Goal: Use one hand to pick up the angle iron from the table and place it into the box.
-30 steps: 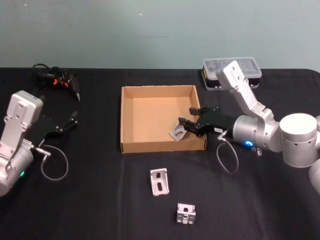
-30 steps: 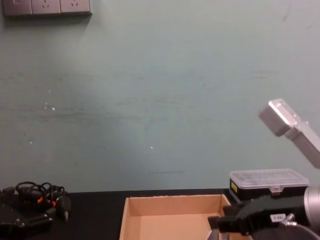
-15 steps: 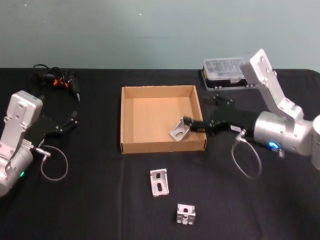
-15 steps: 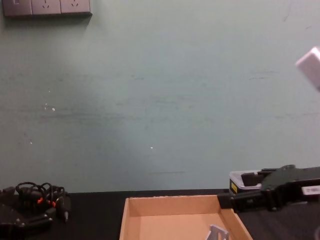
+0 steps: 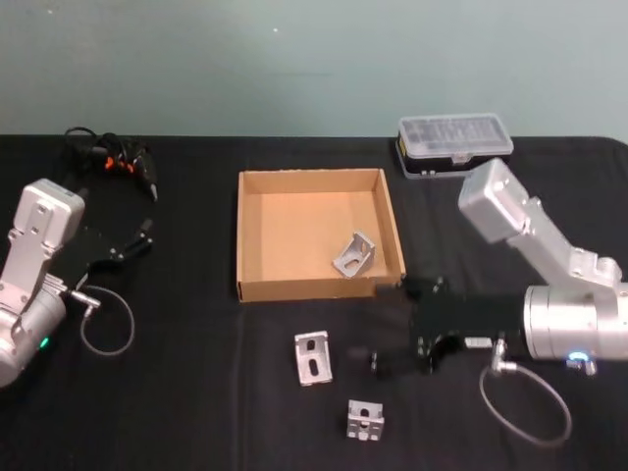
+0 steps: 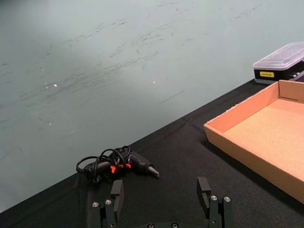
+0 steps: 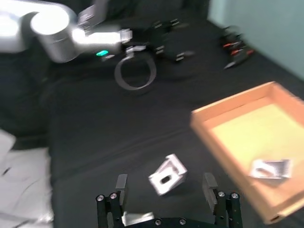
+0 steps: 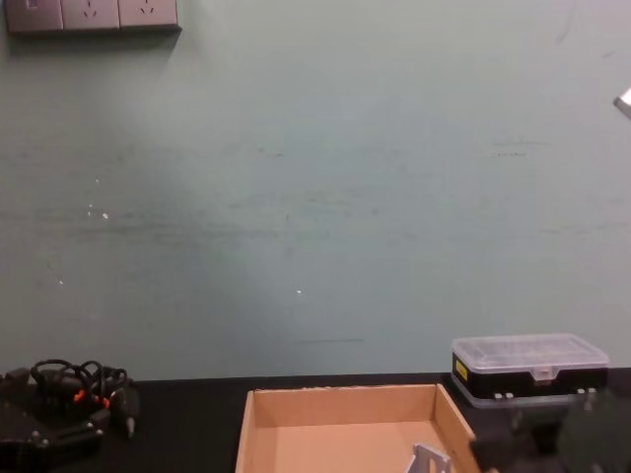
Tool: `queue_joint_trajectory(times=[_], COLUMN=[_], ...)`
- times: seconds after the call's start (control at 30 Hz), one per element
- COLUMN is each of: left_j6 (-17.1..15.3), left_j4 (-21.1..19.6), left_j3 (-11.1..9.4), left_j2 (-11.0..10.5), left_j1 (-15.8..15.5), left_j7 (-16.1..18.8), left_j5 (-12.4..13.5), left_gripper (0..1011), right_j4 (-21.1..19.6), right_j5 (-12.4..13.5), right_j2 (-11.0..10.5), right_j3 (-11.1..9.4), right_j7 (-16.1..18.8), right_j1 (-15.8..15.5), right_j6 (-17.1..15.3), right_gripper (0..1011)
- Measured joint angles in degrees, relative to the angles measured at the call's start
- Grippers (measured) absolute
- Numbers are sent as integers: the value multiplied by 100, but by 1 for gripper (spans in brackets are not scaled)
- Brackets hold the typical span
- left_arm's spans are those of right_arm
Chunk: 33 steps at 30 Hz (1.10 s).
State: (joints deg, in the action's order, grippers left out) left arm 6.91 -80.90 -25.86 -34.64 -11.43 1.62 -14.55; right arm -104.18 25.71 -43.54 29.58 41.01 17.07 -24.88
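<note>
Hovering spread-fingered, the right gripper (image 7: 165, 180) was aimed at an angle iron (image 7: 167, 175), which could be knocked aside if approached off-centre; the left gripper (image 6: 160, 184) was parked leftward, likewise spread.

Here's the box (image 5: 314, 289) at the middle of the table (image 5: 196, 392), with one angle iron (image 5: 354, 254) lying inside it, close to the right wall and towards the front. In front of the box a second angle iron (image 5: 312, 356) lies on the table, a third angle iron (image 5: 365, 420) lies nearer the robot, and the right gripper (image 5: 376, 364) is just right of the second. Behind the box to the right sits a plastic case (image 5: 454, 143), a cable bundle (image 5: 108, 157) lies back left, and the left gripper (image 5: 145, 235) is parked well left of the box.
</note>
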Motion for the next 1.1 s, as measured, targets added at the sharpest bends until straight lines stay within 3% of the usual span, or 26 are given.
queue_joint_trajectory(times=[0.27, 0.43, 0.8, 1.1], left_j6=[0, 0, 0, 0], left_j4=[0, 0, 0, 0], left_j3=[0, 0, 0, 0], left_j2=[0, 0, 0, 0], left_j1=[0, 0, 0, 0], left_j7=[0, 0, 0, 0], left_j5=[0, 0, 0, 0], left_gripper=[1011, 1011, 1011, 1011], right_j4=[-452, -468, -50, 215], right_j5=[27, -27, -265, -355], right_j2=[-455, -559, -466, -315], right_j3=[319, 479, 1047, 1369], right_j7=[218, 227, 381, 458], right_j1=[-36, -6, 321, 559], right_j6=[-353, -427, -461, -441], right_gripper=[1003, 1003, 1003, 1003])
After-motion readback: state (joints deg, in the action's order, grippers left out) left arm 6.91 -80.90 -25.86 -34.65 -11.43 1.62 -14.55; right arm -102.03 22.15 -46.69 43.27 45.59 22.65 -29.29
